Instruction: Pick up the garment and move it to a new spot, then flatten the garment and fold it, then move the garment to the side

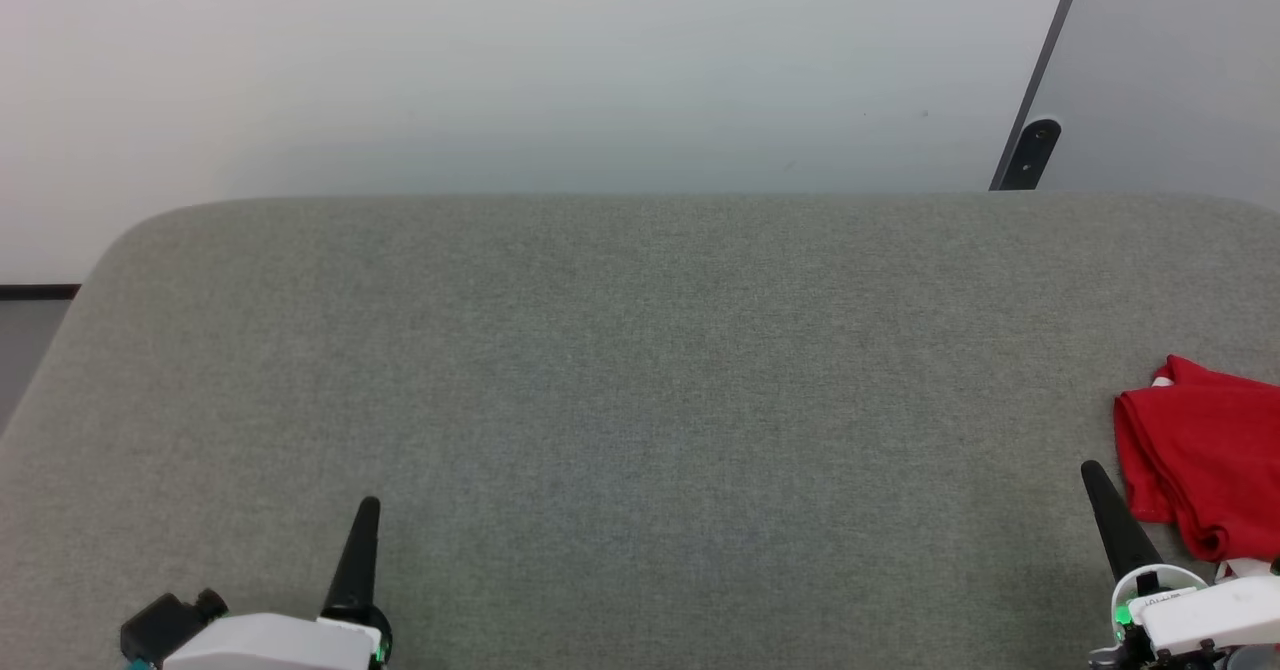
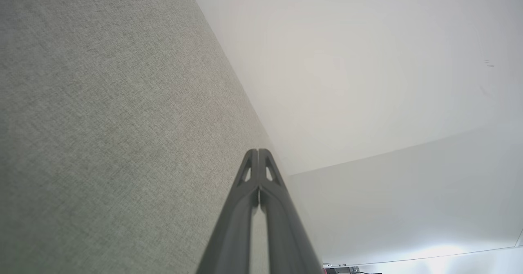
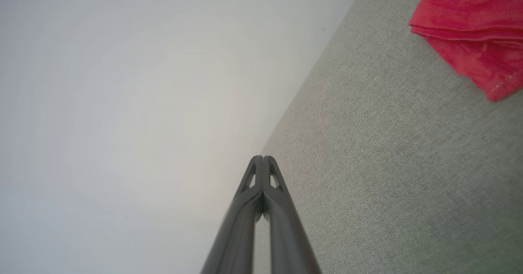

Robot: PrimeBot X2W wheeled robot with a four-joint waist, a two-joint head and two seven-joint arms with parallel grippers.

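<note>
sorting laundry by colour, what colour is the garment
Red; the garment shows best in the right wrist view.
</note>
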